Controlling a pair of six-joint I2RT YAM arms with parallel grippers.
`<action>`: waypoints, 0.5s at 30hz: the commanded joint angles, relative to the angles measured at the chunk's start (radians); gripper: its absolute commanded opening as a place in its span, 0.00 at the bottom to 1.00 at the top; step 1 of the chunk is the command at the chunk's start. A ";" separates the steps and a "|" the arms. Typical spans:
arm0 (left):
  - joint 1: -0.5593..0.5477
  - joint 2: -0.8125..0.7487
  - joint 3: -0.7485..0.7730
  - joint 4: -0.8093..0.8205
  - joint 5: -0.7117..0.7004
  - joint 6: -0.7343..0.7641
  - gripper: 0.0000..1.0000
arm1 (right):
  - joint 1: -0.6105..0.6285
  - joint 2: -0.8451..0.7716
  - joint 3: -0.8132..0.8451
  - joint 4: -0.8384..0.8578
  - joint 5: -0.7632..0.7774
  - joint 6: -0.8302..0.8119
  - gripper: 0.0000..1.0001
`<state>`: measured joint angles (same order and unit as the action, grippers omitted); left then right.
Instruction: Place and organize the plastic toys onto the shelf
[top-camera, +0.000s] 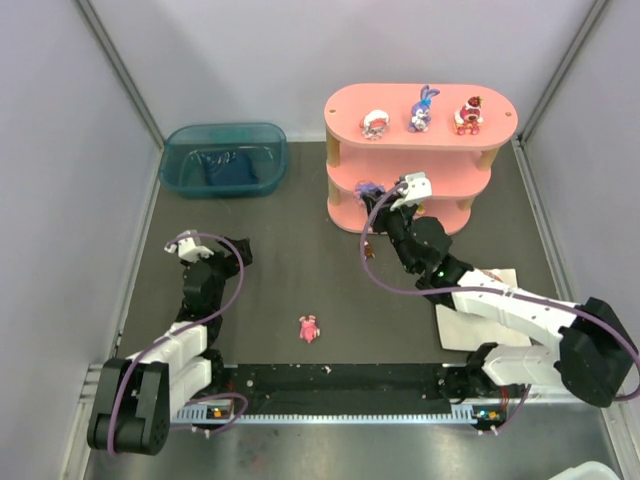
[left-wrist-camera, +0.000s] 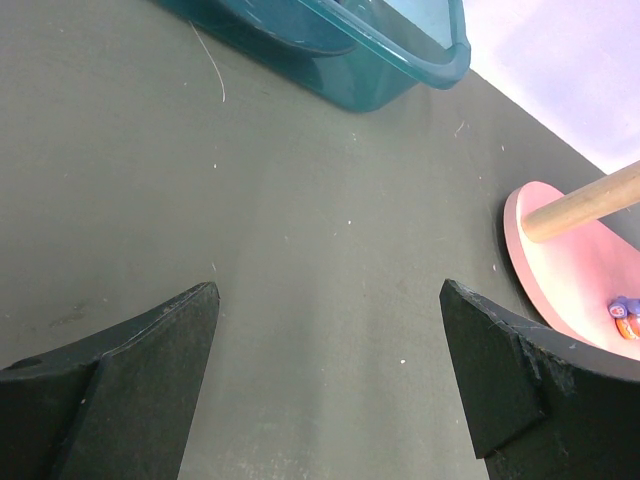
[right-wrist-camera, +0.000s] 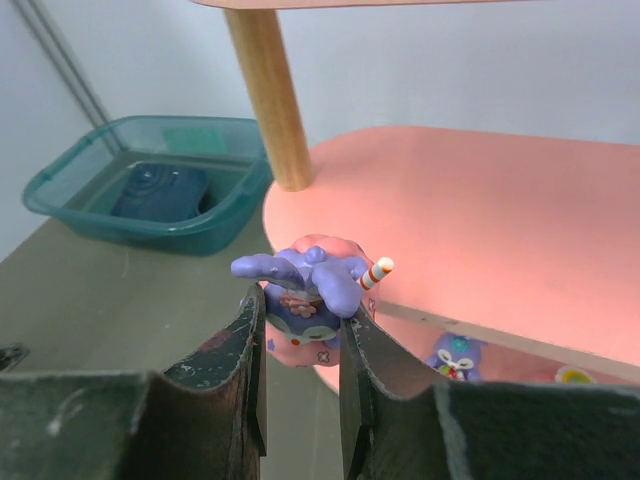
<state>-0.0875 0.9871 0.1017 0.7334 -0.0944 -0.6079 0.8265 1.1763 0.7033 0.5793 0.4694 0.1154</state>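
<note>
The pink three-tier shelf (top-camera: 420, 112) stands at the back right; three figurines stand on its top board: a pink one (top-camera: 376, 125), a purple-blue bunny (top-camera: 422, 110) and a red one (top-camera: 468, 116). My right gripper (right-wrist-camera: 302, 305) is shut on a purple and pink figurine (right-wrist-camera: 305, 295), held at the left end of the middle board (right-wrist-camera: 480, 210). In the top view this gripper (top-camera: 378, 194) is at the shelf's left front. A purple figurine (right-wrist-camera: 456, 356) stands on the bottom board. A pink toy (top-camera: 309, 328) lies on the table. My left gripper (left-wrist-camera: 330, 320) is open and empty.
A teal translucent bin (top-camera: 224, 158) sits at the back left, also in the left wrist view (left-wrist-camera: 330, 40). A white sheet (top-camera: 480, 310) lies under my right arm. Grey walls close in both sides.
</note>
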 joint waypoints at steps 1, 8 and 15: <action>0.002 0.002 0.015 0.047 -0.004 -0.006 0.98 | -0.055 0.040 0.081 0.097 -0.018 0.009 0.00; 0.002 0.004 0.015 0.050 -0.005 -0.007 0.98 | -0.119 0.103 0.114 0.128 -0.020 0.052 0.00; 0.002 0.008 0.016 0.052 -0.002 -0.007 0.98 | -0.125 0.164 0.189 0.093 0.046 0.086 0.00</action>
<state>-0.0875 0.9890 0.1017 0.7334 -0.0944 -0.6079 0.7097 1.3182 0.8009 0.6197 0.4702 0.1638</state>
